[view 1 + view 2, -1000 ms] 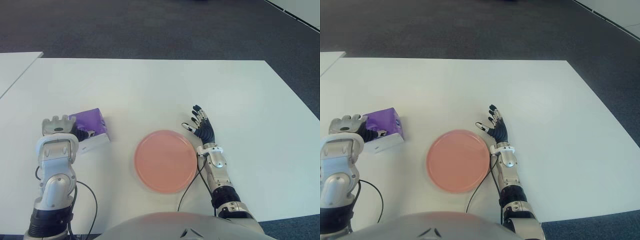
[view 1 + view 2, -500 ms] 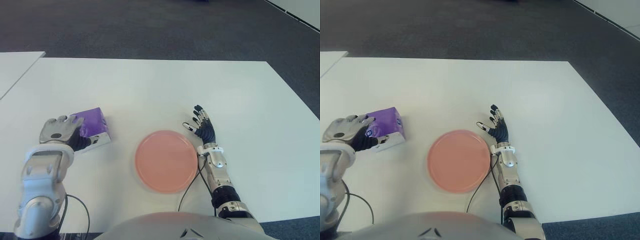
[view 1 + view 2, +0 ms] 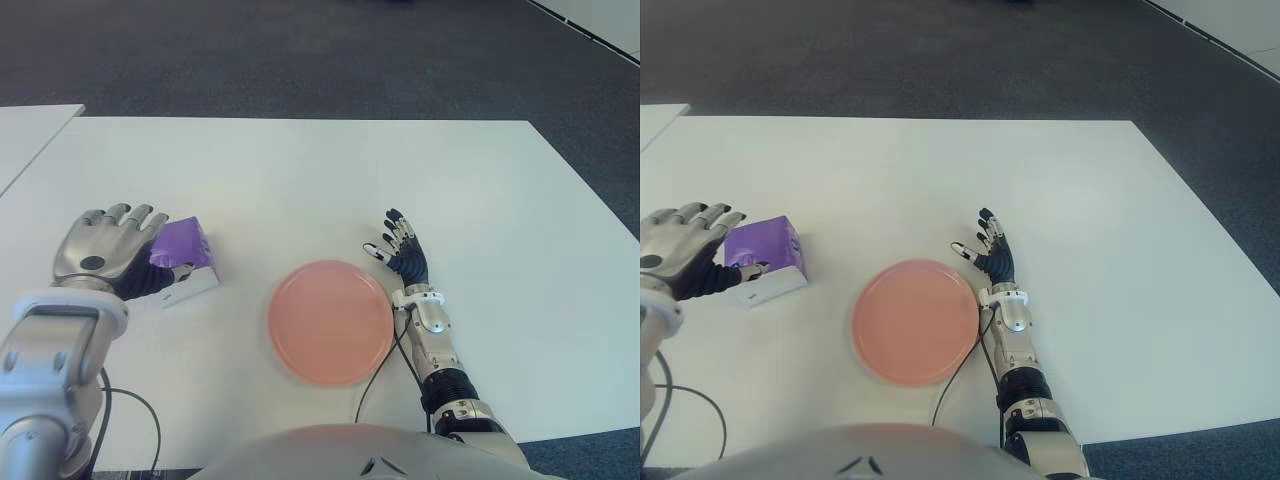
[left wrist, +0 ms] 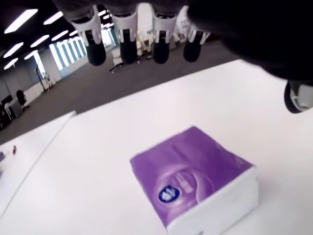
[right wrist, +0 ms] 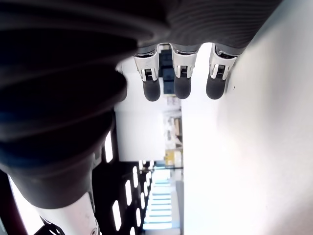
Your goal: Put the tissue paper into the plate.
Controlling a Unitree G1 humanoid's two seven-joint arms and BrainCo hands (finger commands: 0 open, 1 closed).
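The tissue paper is a purple and white pack [image 3: 184, 257] lying on the white table, left of a pink round plate [image 3: 330, 322]. My left hand [image 3: 108, 248] hovers above the pack's left side with its fingers spread, holding nothing. In the left wrist view the pack [image 4: 193, 183] lies free on the table below the straight fingertips [image 4: 128, 38]. My right hand [image 3: 404, 252] shows just right of the plate's far edge, fingers spread and holding nothing.
The white table [image 3: 300, 170] stretches far behind the plate and pack. A second white table [image 3: 25, 135] stands at the far left, with a narrow gap between. Dark carpet lies beyond. A black cable [image 3: 385, 355] runs by the plate's right rim.
My left hand has lifted off the pack and drawn back to the left. The pack stays on the table. The right hand has not moved.
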